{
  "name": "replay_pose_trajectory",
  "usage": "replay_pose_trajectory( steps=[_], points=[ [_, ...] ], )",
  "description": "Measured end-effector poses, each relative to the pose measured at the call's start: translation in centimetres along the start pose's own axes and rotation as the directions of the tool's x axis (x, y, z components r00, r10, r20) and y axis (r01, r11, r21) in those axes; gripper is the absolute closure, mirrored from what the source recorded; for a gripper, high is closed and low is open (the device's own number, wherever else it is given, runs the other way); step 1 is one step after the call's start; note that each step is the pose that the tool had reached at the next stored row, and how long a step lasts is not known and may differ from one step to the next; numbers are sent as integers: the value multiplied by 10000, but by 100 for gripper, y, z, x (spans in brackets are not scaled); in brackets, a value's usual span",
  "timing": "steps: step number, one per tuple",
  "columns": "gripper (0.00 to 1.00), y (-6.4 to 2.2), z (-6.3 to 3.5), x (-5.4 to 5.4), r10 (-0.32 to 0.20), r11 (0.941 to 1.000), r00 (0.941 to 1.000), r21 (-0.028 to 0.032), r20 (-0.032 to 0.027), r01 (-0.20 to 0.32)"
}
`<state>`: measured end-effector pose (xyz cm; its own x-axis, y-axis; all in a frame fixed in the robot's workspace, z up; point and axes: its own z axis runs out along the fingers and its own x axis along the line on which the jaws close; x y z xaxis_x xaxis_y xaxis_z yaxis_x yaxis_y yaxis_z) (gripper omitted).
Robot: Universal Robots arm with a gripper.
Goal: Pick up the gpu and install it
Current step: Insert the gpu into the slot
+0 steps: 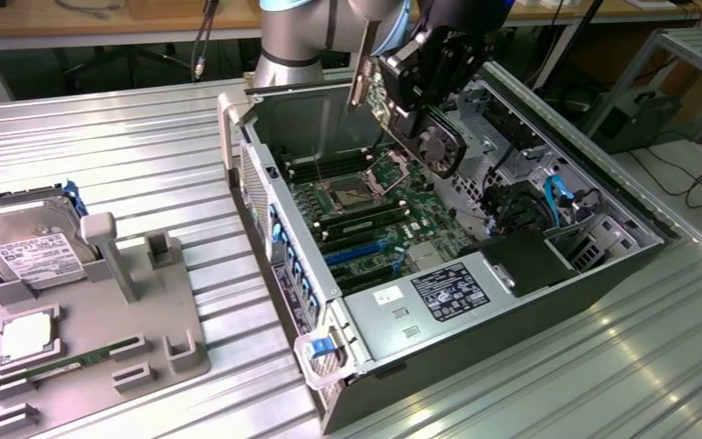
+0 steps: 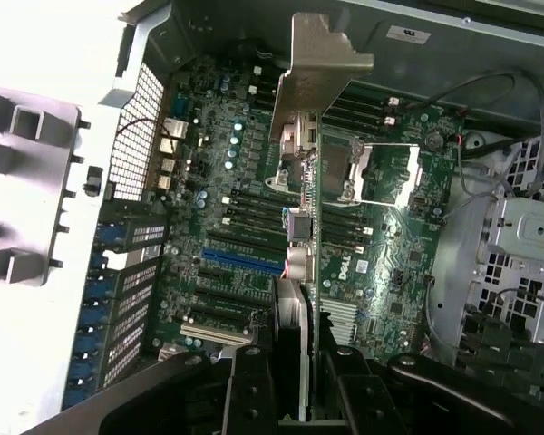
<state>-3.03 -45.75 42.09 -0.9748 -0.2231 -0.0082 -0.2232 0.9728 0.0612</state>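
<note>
Install step, carry stage, judged: graphics card (image 1: pixel 441 144) is clamped in the claw (image 1: pixel 430 91), held on edge above the motherboard (image 1: pixel 382 215) in the open computer case (image 1: pixel 473 366). Not seated. Seating calls for the card edge lined over the blue slot (image 2: pixel 240 263).

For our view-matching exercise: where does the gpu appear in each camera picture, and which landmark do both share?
Exterior view: gpu held tilted above the open case, upper centre.
Wrist view: gpu edge-on over the motherboard.
Shared landmark: the motherboard's blue slot.
</note>
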Motion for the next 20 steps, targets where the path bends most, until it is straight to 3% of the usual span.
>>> replay_pose_trajectory(
  steps=[7, 13, 18, 20],
  points=[
    [73, -7, 0, 2, -896, 9960, 9960, -10, -55, 896],
    [73, -10, -1, 3, -1499, 9887, 9887, -19, -91, 1499],
    [73, -13, -1, 3, -1997, 9799, 9798, -29, -121, 1996],
    [73, -16, 0, 4, -2402, 9707, 9706, -39, -144, 2401]
  ],
)
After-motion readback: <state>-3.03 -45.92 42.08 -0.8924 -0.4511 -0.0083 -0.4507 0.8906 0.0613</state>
